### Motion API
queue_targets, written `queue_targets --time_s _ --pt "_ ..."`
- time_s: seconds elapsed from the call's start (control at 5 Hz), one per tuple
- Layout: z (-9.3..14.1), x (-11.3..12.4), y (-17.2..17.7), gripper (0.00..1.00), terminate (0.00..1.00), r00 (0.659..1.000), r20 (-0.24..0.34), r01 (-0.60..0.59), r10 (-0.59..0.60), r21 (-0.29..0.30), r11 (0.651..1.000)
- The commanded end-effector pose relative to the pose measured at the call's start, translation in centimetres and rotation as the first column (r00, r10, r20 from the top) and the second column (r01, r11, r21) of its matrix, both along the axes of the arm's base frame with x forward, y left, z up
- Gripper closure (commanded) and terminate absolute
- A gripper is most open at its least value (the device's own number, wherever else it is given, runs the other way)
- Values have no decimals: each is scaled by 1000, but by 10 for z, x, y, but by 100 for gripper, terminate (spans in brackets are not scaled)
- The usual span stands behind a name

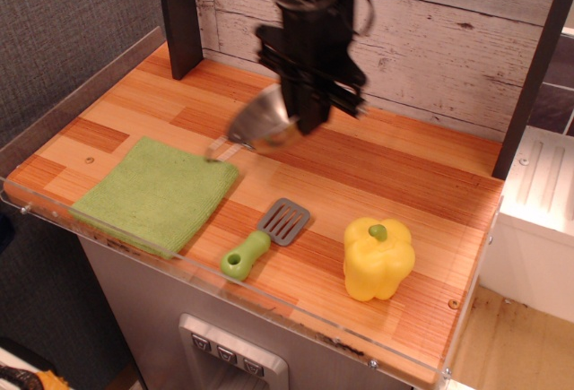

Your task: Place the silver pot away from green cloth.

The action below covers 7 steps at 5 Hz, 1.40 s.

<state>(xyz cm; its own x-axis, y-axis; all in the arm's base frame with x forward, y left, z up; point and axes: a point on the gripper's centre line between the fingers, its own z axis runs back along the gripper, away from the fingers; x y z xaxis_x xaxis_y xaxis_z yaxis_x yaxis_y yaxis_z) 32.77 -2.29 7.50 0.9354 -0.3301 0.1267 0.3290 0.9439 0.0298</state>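
No writing is legible anywhere. Near the front edge of the worktop [404,193] lie a spatula [266,238] and a yellow pepper [378,258]; left, the green cloth [152,193]. Farther back, the end effector [300,121] grips the tilted silver pot [260,125] above bare wood.

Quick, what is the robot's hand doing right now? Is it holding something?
Hand: closed on the silver pot, holding it tilted up in the air above the wooden table, past the green cloth.
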Motion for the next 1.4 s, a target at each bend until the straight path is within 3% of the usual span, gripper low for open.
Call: queue_targets --time_s 0.0,0.4,0.6,1.2 --pt "-11 29 -21 100 0 997 73 41 -38 -37 998" --pt "-20 36 -22 100 0 994 75 86 -84 -31 996" --pt "-18 33 -25 0 0 992 78 103 -101 -21 994" --pt "14 20 -23 0 0 985 140 112 -104 -48 993"
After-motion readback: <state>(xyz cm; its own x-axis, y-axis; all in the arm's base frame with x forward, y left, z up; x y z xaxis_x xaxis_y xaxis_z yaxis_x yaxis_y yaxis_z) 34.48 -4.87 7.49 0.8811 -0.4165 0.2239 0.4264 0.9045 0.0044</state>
